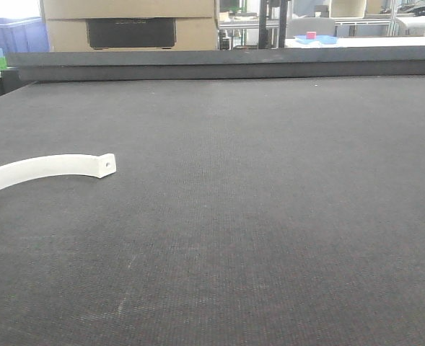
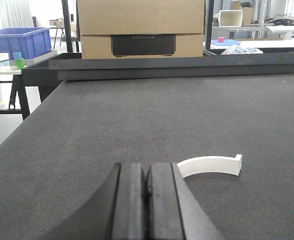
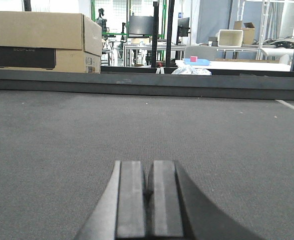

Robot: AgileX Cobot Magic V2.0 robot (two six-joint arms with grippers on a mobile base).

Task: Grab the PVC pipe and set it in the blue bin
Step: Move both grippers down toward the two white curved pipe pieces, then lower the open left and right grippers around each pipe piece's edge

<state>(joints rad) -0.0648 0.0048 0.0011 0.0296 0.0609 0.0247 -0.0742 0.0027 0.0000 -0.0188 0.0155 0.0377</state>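
Note:
The PVC pipe (image 1: pixel 46 169), a slim white curved piece with a squared end and a small round hole, lies flat on the dark table mat at the left. In the left wrist view the PVC pipe (image 2: pixel 210 165) rests just right of and beyond my left gripper (image 2: pixel 147 172), whose black pads are pressed together with nothing between them. My right gripper (image 3: pixel 148 170) is also shut and empty, low over bare mat, with no pipe in its view. A blue bin (image 2: pixel 18 42) stands off the table at the far left.
A raised dark rail (image 1: pixel 226 63) runs along the table's far edge. Behind it sits a cardboard box (image 2: pixel 141 22). Small cups (image 2: pixel 11 59) stand on a side bench beside the blue bin. The table's left edge (image 2: pixel 22 127) drops to the floor.

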